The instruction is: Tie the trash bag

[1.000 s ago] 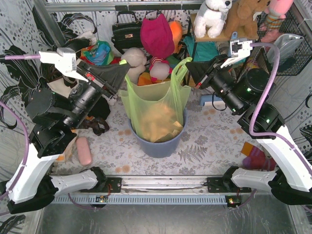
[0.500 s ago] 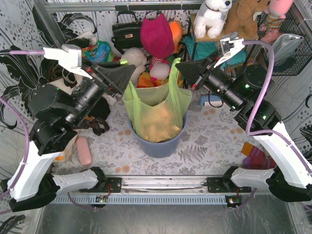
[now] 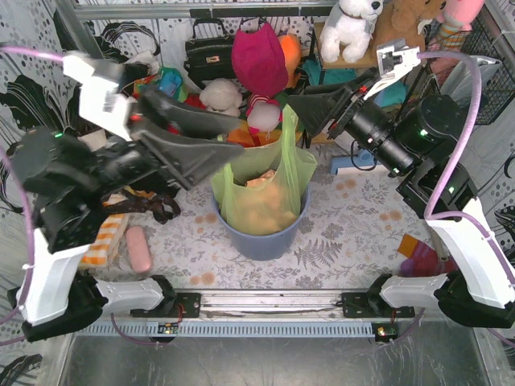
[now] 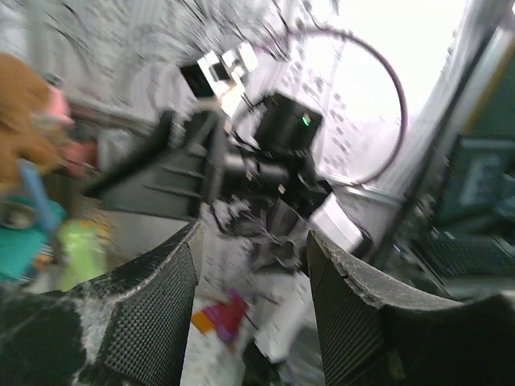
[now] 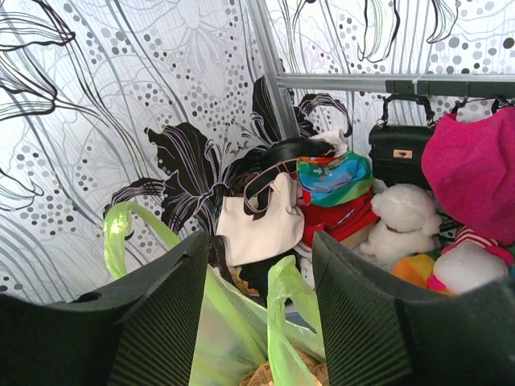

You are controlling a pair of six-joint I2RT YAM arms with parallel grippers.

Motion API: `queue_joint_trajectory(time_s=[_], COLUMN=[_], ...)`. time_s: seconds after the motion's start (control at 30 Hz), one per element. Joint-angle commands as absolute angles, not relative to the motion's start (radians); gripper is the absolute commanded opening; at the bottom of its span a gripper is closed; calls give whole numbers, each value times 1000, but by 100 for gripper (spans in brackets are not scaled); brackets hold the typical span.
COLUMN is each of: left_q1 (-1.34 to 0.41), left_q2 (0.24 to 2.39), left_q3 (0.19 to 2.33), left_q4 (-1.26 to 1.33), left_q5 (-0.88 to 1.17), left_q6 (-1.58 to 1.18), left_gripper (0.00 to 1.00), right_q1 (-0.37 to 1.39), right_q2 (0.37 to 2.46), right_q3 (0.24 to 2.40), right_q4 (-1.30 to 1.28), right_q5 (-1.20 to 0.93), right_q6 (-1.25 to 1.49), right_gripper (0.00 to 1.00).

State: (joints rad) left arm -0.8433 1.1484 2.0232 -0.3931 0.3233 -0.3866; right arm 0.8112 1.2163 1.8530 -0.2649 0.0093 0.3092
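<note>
Changed: left gripper [image 3: 239,138] has swung up and in from the left and now reaches over the left rim of the trash bag [image 3: 278,173]. The bag's mouth looks drawn narrower than a moment ago. The right gripper [image 3: 294,104] has barely shifted.
Left fingers [image 4: 153,305]: spread apart with nothing between them. That wrist view is blurred.
Right fingers [image 5: 165,314]: also apart. A green handle strip [image 5: 278,305] rises in the gap but isn't pinched.
Bag: seated in the blue-grey bin [image 3: 261,240] mid-table, tan paper showing through. A second handle loop [image 5: 121,221] stands free beyond.
Handling: I'd judge it a light, limp, slippery film that stretches or tears if yanked. It is best taken high on the two handle strips, one per gripper.
Surroundings: black handbag [image 3: 209,52] and plush toys [image 3: 350,28] on the far side.
Writing: none I can read. The handbag shows only a gold clasp.
</note>
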Motion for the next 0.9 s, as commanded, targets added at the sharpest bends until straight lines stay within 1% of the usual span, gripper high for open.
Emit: queue_joint_trajectory(time_s=[0.0,0.07,0.17,0.23,0.37,0.47,0.53,0.6,0.77,0.83,0.87], left_q1=[-844,-844,-844,-844,-849,-865,-872,-875,-877,-877,-880], left_q2=[1232,1217,1186,1174,1152,1143,1124,1105,1069,1061,1059], left_q3=[1973,1894,1811,1776,1687,1664,1657,1640,1553,1499,1476], left_q4=[-362,-330,-323,-313,-200,-214,-248,-273,-244,-175,-127], left_q5=[652,657,610,581,576,539,475,388,223,202,201], left_q6=[-533,-556,-558,-569,-637,-629,-600,-577,-534,-545,-554], left_gripper=[63,63,63,63,62,61,60,60,59,59,59], right_q1=[808,808,808,808,808,808,808,808,808,808,808], right_q2=[1241,1253,1280,1297,1315,1322,1319,1319,1313,1312,1312], right_q3=[1927,1951,1999,2018,2033,2054,2055,2057,2042,2041,2040], right_q4=[-359,-397,-475,-511,-537,-559,-564,-569,-546,-533,-528], right_q5=[41,38,32,27,17,35,51,67,66,58,54], right_q6=[340,346,355,361,367,364,359,353,347,345,344], right_gripper=[54,53,53,53,54,52,48,40,10,3,0])
